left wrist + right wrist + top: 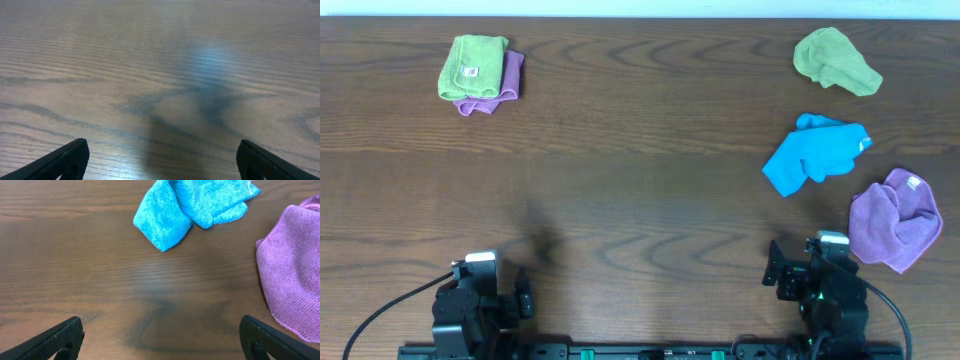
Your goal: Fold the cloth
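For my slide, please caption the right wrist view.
Open right gripper over dark wooden table, facing crumpled blue cloth and crumpled purple cloth.

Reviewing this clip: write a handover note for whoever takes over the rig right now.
Left gripper: jaws open, empty, over bare table.
Right gripper: jaws open, empty, short of the blue cloth and crumpled purple cloth.
Done: folded green cloth lies on folded purple cloth, far left.
Left: crumpled green cloth, blue and crumpled purple, all on the right side, not yet folded.
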